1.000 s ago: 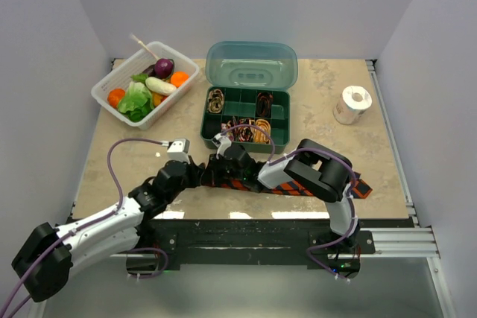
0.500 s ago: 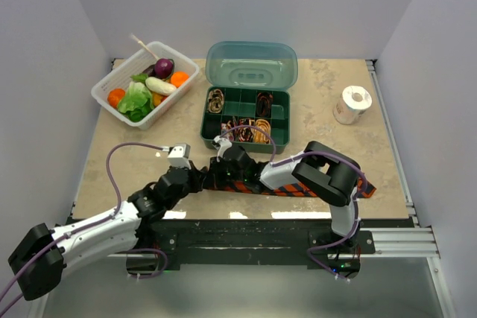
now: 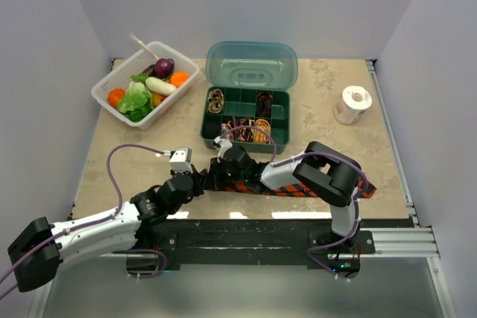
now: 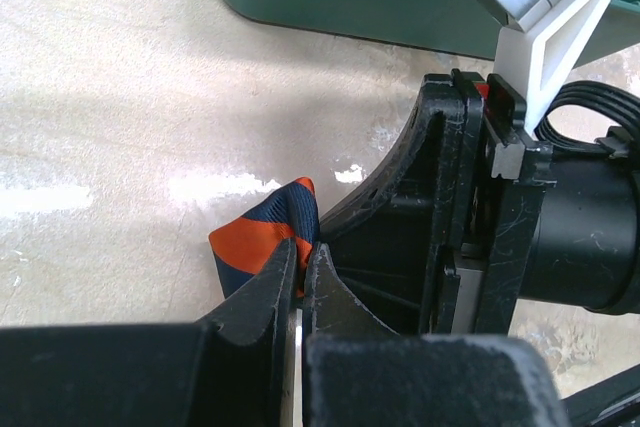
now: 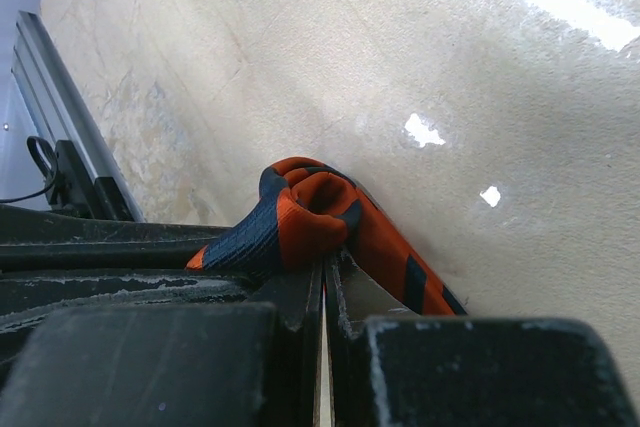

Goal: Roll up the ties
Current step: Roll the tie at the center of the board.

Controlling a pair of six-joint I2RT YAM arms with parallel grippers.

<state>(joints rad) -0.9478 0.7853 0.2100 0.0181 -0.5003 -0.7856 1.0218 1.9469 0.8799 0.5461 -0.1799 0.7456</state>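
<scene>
The striped tie [image 3: 291, 190] lies along the near edge of the table [image 3: 134, 154], its left end curled into a small first coil that the right gripper [image 5: 323, 265] clamps tight while the left gripper [image 4: 300, 265] pinches the tip, probably to stop the roll springing open

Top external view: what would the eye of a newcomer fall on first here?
First, the orange-red striped tie lying along the near edge of the table, with the left gripper and the right gripper both shut on its curled left end. Behind it, mid-table, stands an open teal compartment box holding coiled ties. A white basket of vegetables sits at the far left.
</scene>
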